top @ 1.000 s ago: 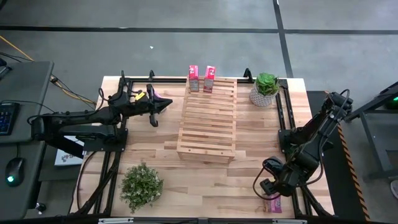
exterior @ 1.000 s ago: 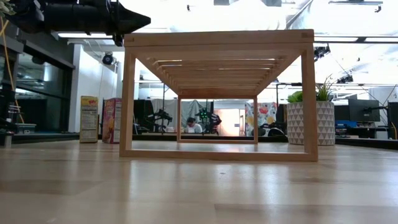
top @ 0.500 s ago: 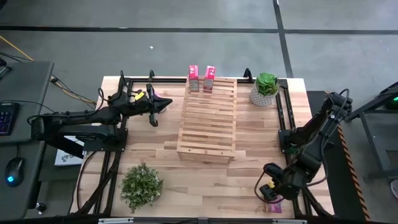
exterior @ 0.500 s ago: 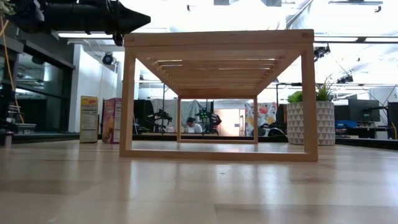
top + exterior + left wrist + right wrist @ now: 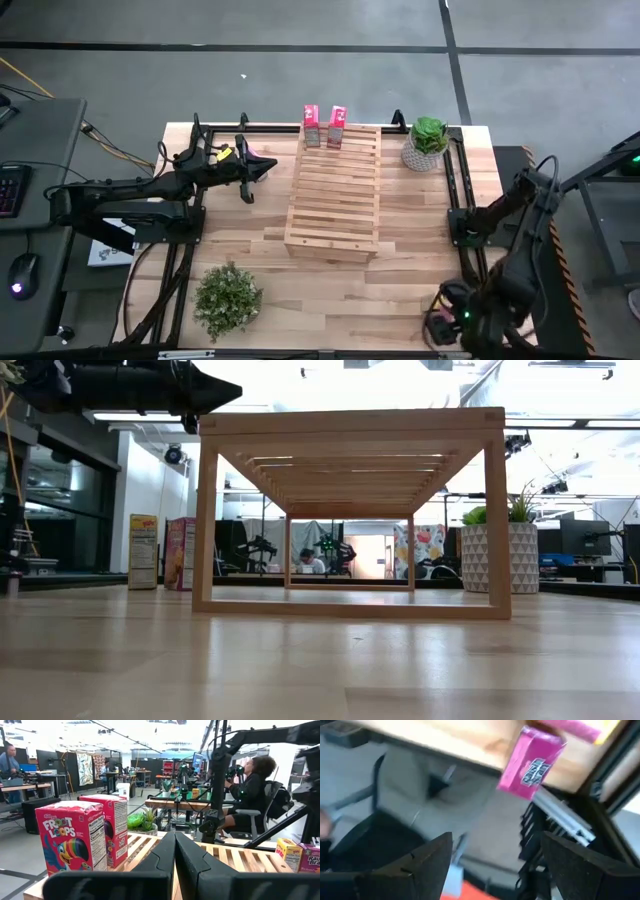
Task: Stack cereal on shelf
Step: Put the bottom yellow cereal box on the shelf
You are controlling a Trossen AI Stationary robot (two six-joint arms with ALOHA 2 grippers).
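I see my right gripper point(image 5: 445, 325) spread wide at the frame's lower right, a pink cereal box point(image 5: 530, 763) ahead of it. Left gripper point(image 5: 266, 166) is closed, empty, upper left beside the shelf point(image 5: 333, 192), where two red boxes point(image 5: 324, 126) stand at its top end.

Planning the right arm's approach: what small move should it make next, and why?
Probably ease the open right gripper toward the pink cereal box. That box sits at the table's near right edge, and the fingers stand wide with nothing between them, short of the box.
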